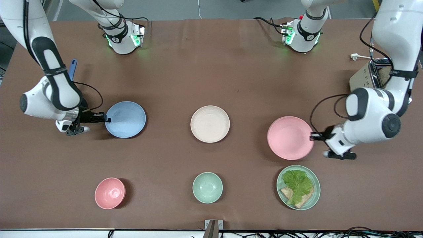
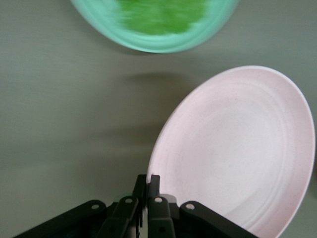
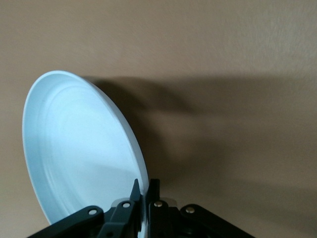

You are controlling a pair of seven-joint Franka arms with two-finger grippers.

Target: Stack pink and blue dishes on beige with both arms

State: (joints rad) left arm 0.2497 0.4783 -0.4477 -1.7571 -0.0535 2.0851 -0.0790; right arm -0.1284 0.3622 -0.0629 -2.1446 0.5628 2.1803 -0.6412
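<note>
The cream-beige plate lies flat at the middle of the table. My right gripper is shut on the rim of the light blue plate, which tilts above its shadow toward the right arm's end. At the left arm's end, my left gripper is shut on the rim of the pale pink plate, held well above the cloth. Each plate is pinched at the edge that faces away from the beige plate.
Nearer the front camera stand a deep pink bowl, a mint-green bowl and a mint plate with lettuce and bread, just below the pink plate. A toaster sits by the left arm.
</note>
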